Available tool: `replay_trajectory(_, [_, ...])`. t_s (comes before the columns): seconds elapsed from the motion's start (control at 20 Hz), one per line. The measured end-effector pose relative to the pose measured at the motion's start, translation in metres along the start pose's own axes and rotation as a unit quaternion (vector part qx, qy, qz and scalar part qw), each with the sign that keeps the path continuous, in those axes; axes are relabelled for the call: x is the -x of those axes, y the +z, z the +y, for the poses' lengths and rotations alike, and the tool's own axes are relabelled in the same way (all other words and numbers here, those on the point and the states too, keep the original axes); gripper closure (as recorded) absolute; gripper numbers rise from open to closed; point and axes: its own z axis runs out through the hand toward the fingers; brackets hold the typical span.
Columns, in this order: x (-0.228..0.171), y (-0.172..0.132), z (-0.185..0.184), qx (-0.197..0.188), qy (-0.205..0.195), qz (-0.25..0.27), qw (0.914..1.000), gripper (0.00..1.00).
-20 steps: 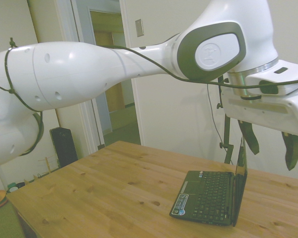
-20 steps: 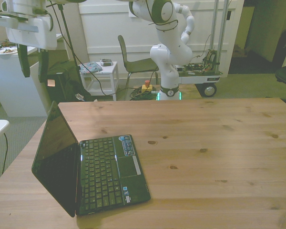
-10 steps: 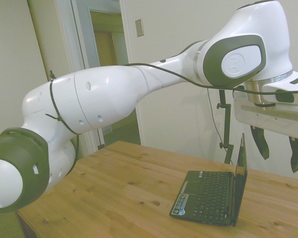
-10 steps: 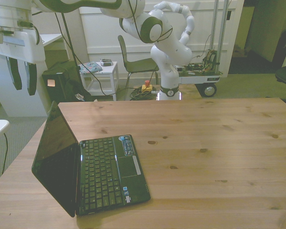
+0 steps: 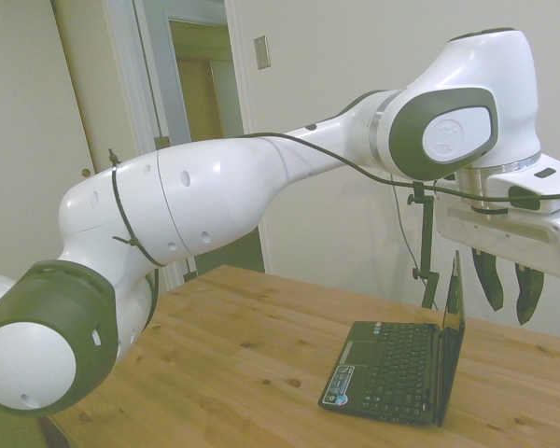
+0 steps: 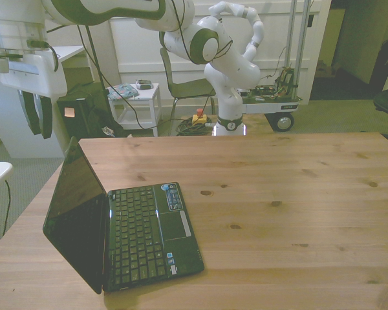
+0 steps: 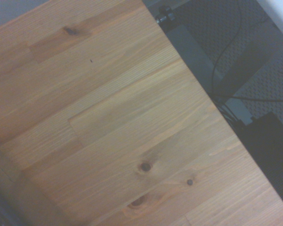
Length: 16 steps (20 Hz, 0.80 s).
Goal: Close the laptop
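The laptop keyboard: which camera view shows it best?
The front view: the laptop lies open there with the whole keyboard facing the camera. The side view shows the keyboard obliquely, with the lid edge-on. The wrist view shows only bare table, no laptop.

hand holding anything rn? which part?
Nothing. The hand hangs in the air behind the laptop lid, fingers nearly together with only air between them, not touching the lid. The laptop stands open on the table.
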Motion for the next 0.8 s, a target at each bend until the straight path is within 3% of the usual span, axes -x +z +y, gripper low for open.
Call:
replay_trajectory(0.25, [0.022,0.013,-0.027,0.003,-0.014,-0.011,0.9998,1.0])
replay_trajectory(0.55, [0.078,0.042,-0.086,0.006,-0.047,-0.022,0.9986,1.0])
replay_trajectory(0.8, [0.17,0.085,-0.152,0.017,-0.095,-0.039,0.9945,1.0])
